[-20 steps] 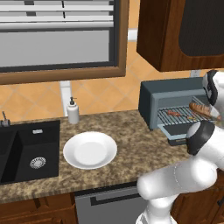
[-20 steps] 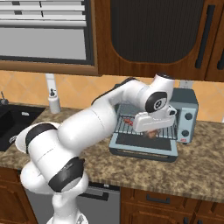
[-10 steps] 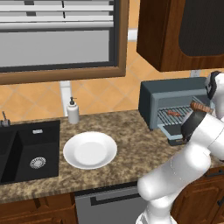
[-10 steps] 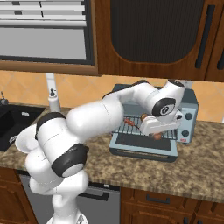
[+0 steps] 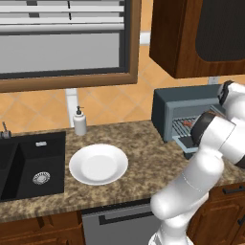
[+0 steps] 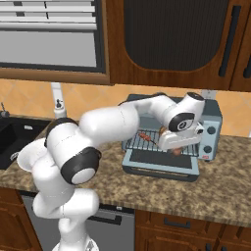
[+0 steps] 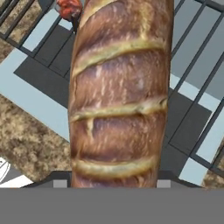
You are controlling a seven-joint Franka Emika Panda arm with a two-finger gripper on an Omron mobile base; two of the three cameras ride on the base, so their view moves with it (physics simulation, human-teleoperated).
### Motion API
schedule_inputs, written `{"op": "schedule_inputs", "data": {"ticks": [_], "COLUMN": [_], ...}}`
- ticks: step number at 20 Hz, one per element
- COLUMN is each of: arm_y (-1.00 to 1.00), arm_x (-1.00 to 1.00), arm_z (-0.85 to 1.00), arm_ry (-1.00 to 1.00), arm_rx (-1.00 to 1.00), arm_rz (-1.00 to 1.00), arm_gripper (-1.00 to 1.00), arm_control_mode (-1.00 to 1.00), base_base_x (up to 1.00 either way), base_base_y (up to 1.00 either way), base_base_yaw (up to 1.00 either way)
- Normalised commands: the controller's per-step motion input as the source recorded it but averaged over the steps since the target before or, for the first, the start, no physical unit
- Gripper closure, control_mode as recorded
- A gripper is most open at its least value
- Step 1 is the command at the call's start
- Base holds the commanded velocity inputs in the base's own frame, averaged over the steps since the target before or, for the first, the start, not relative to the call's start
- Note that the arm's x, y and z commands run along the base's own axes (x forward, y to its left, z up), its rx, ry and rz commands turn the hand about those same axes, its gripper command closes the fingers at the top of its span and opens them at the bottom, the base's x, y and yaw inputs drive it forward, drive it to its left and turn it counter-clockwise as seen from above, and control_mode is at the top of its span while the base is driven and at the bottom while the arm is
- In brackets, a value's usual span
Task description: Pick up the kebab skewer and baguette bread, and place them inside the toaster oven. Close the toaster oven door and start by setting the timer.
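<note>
The baguette bread runs the length of the hand view, golden-brown with scored crust, and my gripper is shut on its near end. It hangs just above the toaster oven's wire rack and the toaster oven door, which is dropped open. The kebab skewer lies on the rack to the left of the loaf. In the right base view my gripper is at the mouth of the toaster oven. The kebab skewer rests on the left of the rack, above the flat door.
A white plate sits on the granite counter left of the oven, with a soap dispenser behind it and a black sink farther left. Two knobs are on the oven's right side. Wood cabinets hang overhead.
My hand, holding the baguette, has shifted slightly right and down toward the oven opening. The elbow has swung across in front of the oven in the left base view.
</note>
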Motion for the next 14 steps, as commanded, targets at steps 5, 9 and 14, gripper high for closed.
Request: {"op": "schedule_inputs", "data": {"ticks": [5, 9, 14], "arm_y": [-0.01, -0.09, -0.02], "arm_x": [0.28, 0.19, 0.09], "arm_z": [-0.18, -0.07, -0.2], "arm_ry": [-0.04, 0.0, -0.01], "arm_rx": [0.0, 0.0, 0.0], "arm_rz": [-0.03, 0.0, 0.0], "arm_gripper": [1.0, 1.0, 1.0], "arm_control_mode": [-1.0, -1.0, -1.0], "base_base_x": [0.0, 0.0, 0.0], "base_base_y": [0.0, 0.0, 0.0], "base_base_yaw": [0.0, 0.0, 0.0]}}
